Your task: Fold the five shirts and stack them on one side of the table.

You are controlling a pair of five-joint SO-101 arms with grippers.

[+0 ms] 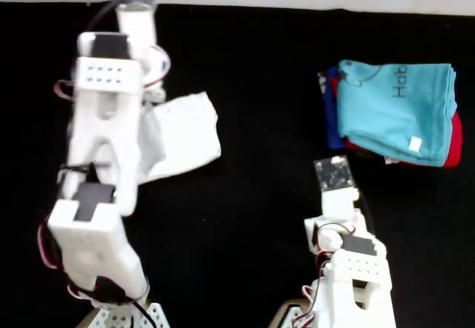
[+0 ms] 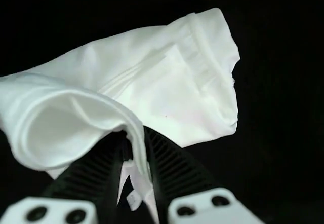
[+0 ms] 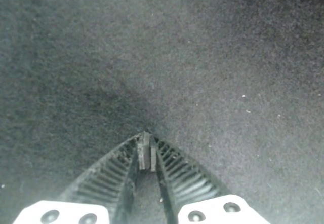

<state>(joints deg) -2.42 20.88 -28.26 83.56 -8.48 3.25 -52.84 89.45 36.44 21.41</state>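
A white shirt lies crumpled on the black table at the left, partly under the left arm. In the left wrist view my left gripper is shut on a fold of the white shirt, with cloth pinched between its ribbed fingers. At the right a stack of folded shirts lies with a teal shirt on top, a red one and a blue one below. My right gripper is shut with nothing in it, just over bare black cloth, in front of the stack.
The black tablecloth covers the table. The left arm's white body stretches over the left side. The right arm's base sits at the front right. Open cloth lies between the white shirt and the stack.
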